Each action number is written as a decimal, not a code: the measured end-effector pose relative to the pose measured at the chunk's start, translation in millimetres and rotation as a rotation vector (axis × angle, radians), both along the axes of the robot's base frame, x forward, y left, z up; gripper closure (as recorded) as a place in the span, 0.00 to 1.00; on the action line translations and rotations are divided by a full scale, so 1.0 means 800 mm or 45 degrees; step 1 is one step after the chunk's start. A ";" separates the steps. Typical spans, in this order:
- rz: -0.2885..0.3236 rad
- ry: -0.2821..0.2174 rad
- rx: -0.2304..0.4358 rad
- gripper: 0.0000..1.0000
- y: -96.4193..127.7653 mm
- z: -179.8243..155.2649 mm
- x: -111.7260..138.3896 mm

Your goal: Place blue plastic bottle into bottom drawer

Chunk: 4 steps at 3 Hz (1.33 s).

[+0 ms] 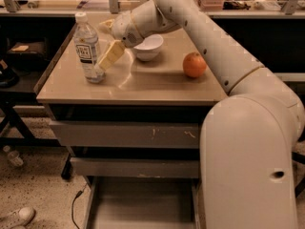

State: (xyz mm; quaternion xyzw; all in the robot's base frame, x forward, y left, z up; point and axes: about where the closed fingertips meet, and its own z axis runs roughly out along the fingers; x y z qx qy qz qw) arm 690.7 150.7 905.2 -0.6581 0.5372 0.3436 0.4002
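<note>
The blue plastic bottle (88, 49), clear with a white cap and a white label, stands upright on the left part of the tan cabinet top (143, 82). My gripper (102, 45) is open just to the right of the bottle. Its lower yellowish finger (111, 55) reaches close to the bottle's lower side, and the upper finger lies behind the bottle's shoulder. I cannot tell whether a finger touches the bottle. The bottom drawer (143, 204) is pulled out below, with its flat grey floor showing.
A white bowl (148, 46) sits right behind the gripper's wrist and an orange (194, 64) lies to the right. Two shut grey drawers (128, 135) are above the open one. My white arm (248, 142) fills the right side. A small bottle (12, 156) and a shoe (16, 217) lie on the floor.
</note>
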 end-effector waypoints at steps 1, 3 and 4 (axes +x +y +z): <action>-0.025 -0.024 -0.030 0.00 0.021 0.005 0.018; -0.045 0.009 -0.076 0.00 0.007 -0.004 -0.004; -0.022 0.064 -0.100 0.00 0.004 -0.018 -0.022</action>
